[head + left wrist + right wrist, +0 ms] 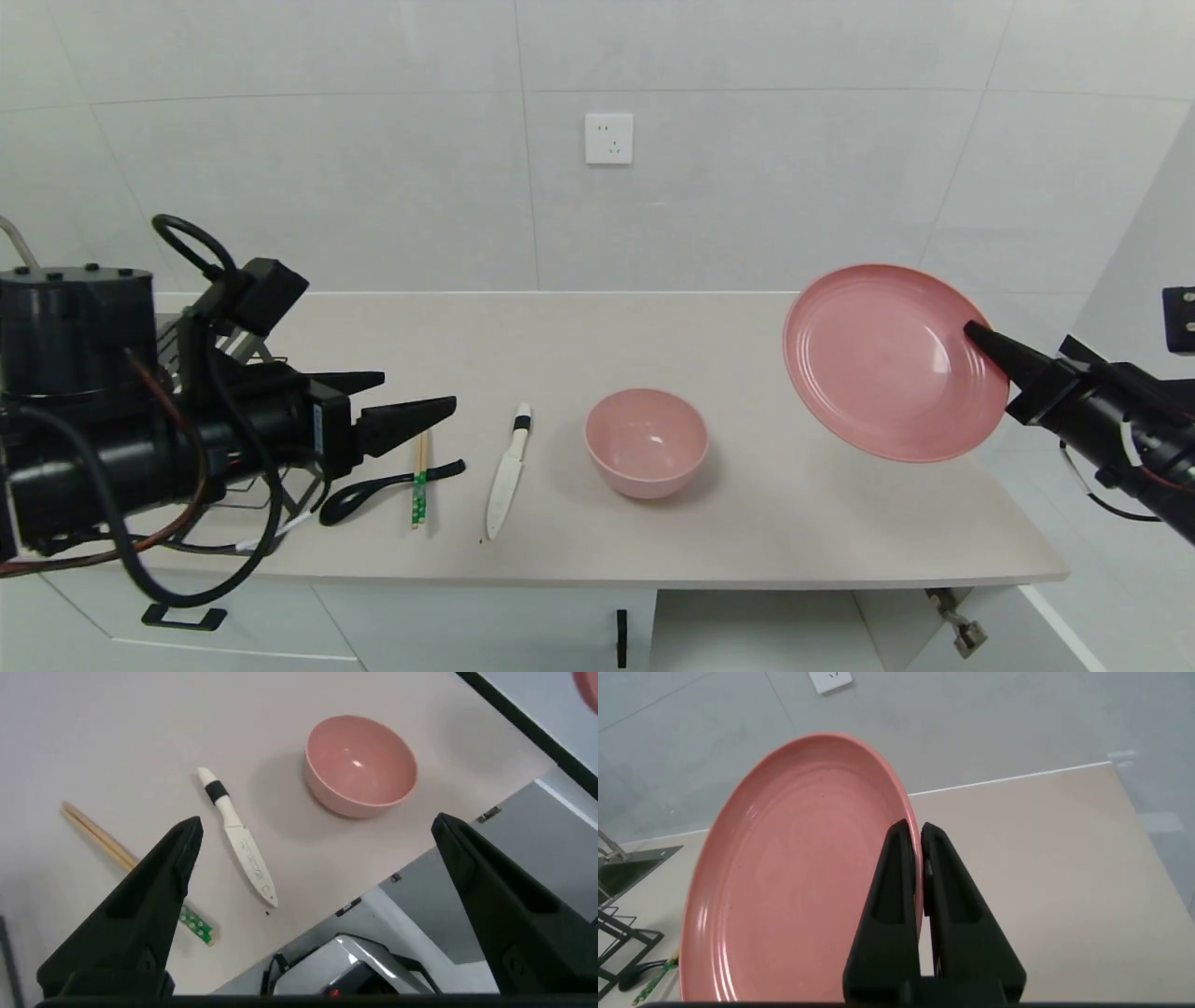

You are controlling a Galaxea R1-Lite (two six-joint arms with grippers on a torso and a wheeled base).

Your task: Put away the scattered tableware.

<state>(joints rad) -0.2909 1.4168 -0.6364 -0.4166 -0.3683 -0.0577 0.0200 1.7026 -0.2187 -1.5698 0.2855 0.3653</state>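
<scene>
A pink plate (887,359) (794,877) hangs tilted above the right end of the counter. My right gripper (976,334) (915,833) is shut on its rim. On the counter, from right to left, lie a pink bowl (646,448) (362,761), a white knife (509,471) (238,845) with a black band, a pair of chopsticks (420,481) (103,840) with green ends, and a black spoon (373,490). My left gripper (420,390) (318,826) hovers open high above the counter, holding nothing.
A wire rack (243,345) stands on the counter's left end, partly behind my left arm. The beige counter (747,523) ends at a front edge over white cabinet doors. A wall socket (609,138) sits on the tiled wall behind.
</scene>
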